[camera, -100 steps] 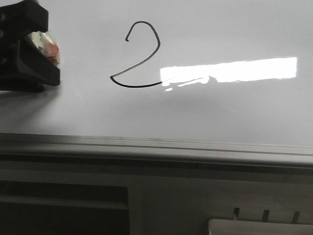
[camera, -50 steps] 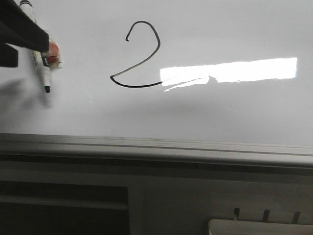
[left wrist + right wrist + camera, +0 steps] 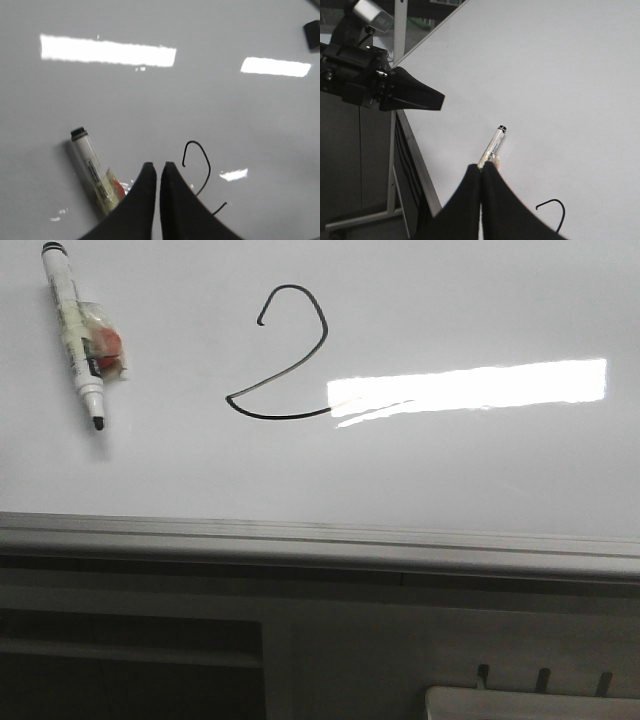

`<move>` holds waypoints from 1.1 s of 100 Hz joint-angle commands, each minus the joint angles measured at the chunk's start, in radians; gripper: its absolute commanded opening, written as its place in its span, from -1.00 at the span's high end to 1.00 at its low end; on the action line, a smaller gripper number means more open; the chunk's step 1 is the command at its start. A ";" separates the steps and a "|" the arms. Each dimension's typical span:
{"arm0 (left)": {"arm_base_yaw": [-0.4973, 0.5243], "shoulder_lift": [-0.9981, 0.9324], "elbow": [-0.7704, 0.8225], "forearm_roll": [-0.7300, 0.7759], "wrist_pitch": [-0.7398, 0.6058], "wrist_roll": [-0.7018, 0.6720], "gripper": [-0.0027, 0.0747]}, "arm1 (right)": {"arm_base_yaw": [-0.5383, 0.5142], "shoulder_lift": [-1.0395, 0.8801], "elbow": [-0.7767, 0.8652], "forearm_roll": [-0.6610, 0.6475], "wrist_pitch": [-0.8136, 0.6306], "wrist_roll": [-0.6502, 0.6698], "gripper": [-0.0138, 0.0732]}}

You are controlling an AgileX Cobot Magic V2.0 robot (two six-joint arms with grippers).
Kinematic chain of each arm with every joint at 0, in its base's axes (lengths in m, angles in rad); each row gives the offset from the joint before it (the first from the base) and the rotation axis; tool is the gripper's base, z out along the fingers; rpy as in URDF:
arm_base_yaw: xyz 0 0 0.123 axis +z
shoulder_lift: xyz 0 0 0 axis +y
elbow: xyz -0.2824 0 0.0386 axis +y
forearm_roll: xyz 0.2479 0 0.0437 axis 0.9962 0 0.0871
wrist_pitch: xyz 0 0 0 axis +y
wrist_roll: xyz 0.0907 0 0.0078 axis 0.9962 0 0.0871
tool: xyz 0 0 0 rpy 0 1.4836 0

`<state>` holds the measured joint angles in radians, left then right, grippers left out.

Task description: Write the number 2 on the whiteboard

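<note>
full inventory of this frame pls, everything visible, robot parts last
Glossy white-grey whiteboard: 1, fills the front view, grey metal rail along its near edge.
Black hand-drawn number 2: 1, upper middle of the board.
White marker pen with a black tip: 1, lying flat on the board left of the 2, a clear wrapper with red on it against its barrel.
Bright rectangular light reflection: 1, white, right of the 2.
Left gripper: 1, black, shut, empty, above the board.
Right gripper: 1, black, shut, empty.
</note>
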<state>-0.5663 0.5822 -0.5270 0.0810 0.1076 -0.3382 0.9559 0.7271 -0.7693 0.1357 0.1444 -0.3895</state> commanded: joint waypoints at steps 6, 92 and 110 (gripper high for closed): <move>0.002 -0.140 0.053 0.142 -0.129 -0.003 0.98 | -0.001 -0.179 0.147 -0.026 -0.181 -0.002 0.82; 0.002 -0.330 0.242 0.222 -0.145 -0.003 0.98 | -0.001 -0.551 0.509 -0.032 -0.175 -0.002 0.82; 0.012 -0.330 0.242 0.181 -0.138 -0.012 0.98 | -0.001 -0.551 0.509 -0.032 -0.175 -0.002 0.82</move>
<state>-0.5643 0.2441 -0.2580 0.2962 0.0418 -0.3382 0.9559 0.1692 -0.2340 0.1041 0.0469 -0.3895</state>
